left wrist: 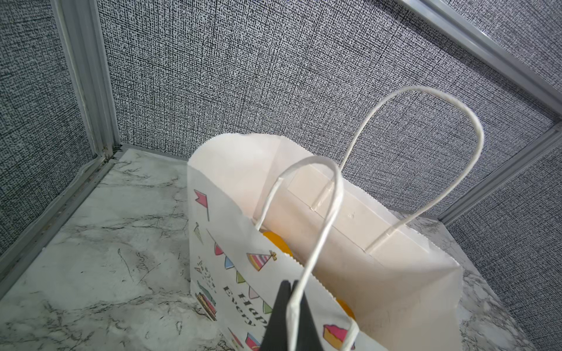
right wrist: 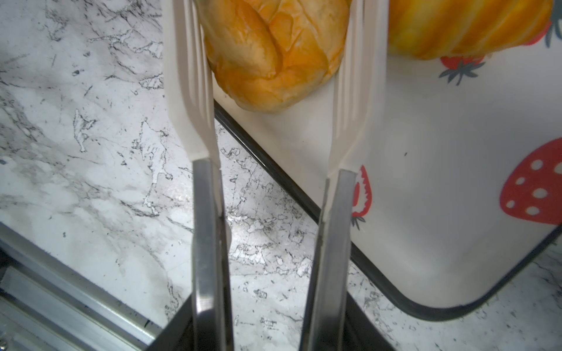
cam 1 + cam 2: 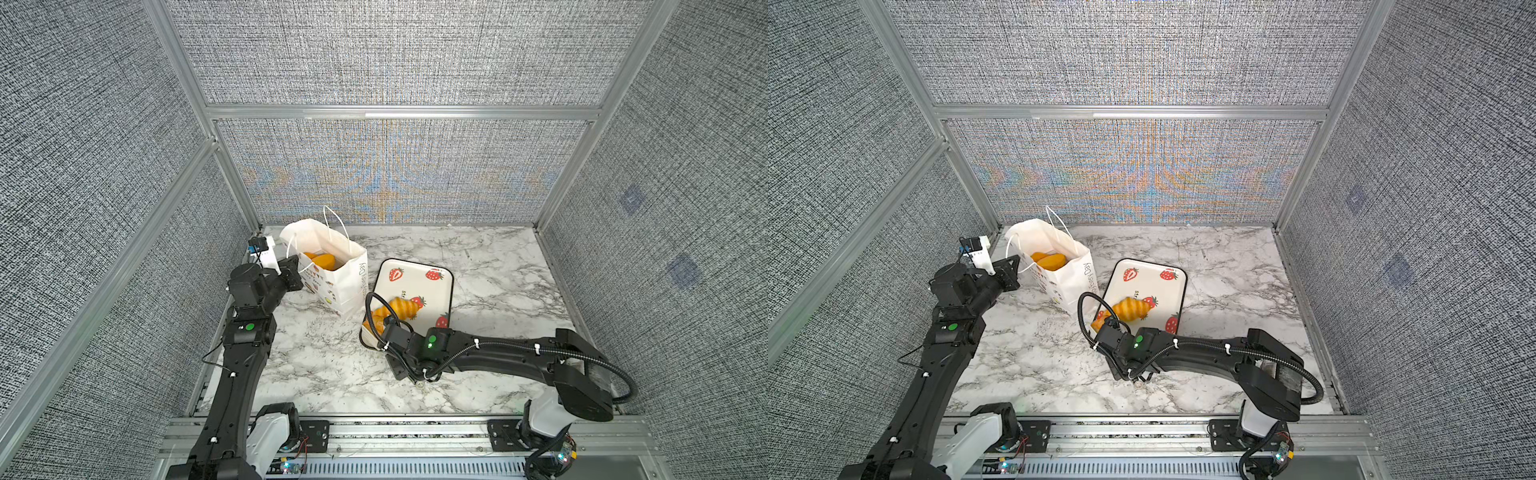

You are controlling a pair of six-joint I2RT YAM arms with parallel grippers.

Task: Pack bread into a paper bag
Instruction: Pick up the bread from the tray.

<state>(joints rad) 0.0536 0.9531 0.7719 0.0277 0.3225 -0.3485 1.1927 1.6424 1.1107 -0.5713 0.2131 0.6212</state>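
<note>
Glossy golden roll (image 2: pixel 273 54) and croissant (image 3: pixel 405 306) lie at a black-rimmed corner of the tray (image 2: pixel 425 212), more bread (image 3: pixel 322 261) inside the standing paper bag (image 3: pixel 340 282); the left gripper (image 1: pixel 289 304) pinches its handle (image 1: pixel 319 228). The right gripper (image 2: pixel 267 331) clasps tongs (image 2: pixel 209 243) flanking the roll; bare counter (image 3: pixel 498 291) lies beyond the tray.

Paper bag (image 3: pixel 341 287) upright, open — bread (image 3: pixel 323 261) inside; croissant (image 3: pixel 402 306) outside.

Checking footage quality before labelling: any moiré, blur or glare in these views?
In both top views, rainbow moiré ripples over the back wall; left wrist view is sharp, the paper bag evenly lit; right wrist view blurs the near metal tong arms, the bread roll crisper.
</note>
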